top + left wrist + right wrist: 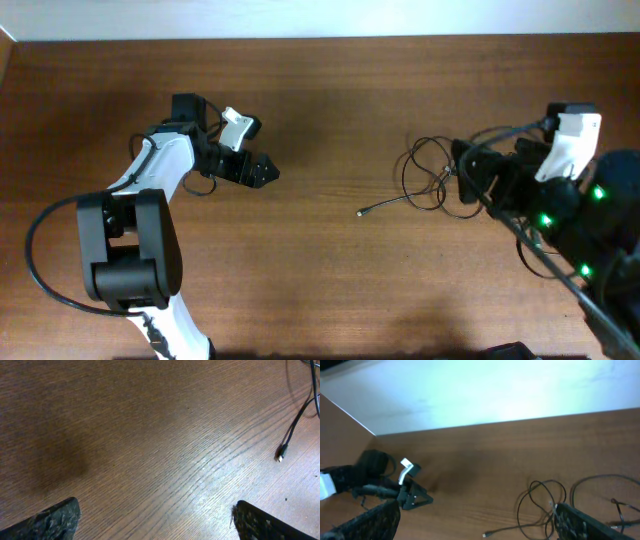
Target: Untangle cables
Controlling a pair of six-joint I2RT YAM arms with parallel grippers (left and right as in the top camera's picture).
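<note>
Bench entry, watching from beside the rig.

Work surface: brown wood-grain table (320,100), pale wall along its far edge.

Task item: thin black cables with small metallic plug tips (445,180), lying flat on the table as a loose tangle of overlapping loops. One strand runs out of the tangle toward the left arm and ends in a light plug tip resting on the wood. The left wrist camera picks up that same strand and tip of the cables (281,453) at the upper right of its view. The right wrist camera shows the cables (552,505) as two or three round loops crossing at a small knot.

Right gripper (465,172): above the tangle's edge on the side away from the left arm, fingers spread wide. In its own view the right gripper (475,525) has one dark finger high over the loops.

Left gripper (268,172): well apart from the tangle, over bare wood, pointed toward it. Its fingers stand fully apart; in the wrist view of the left gripper (155,525) only wood grain shows between the two dark pads.
</note>
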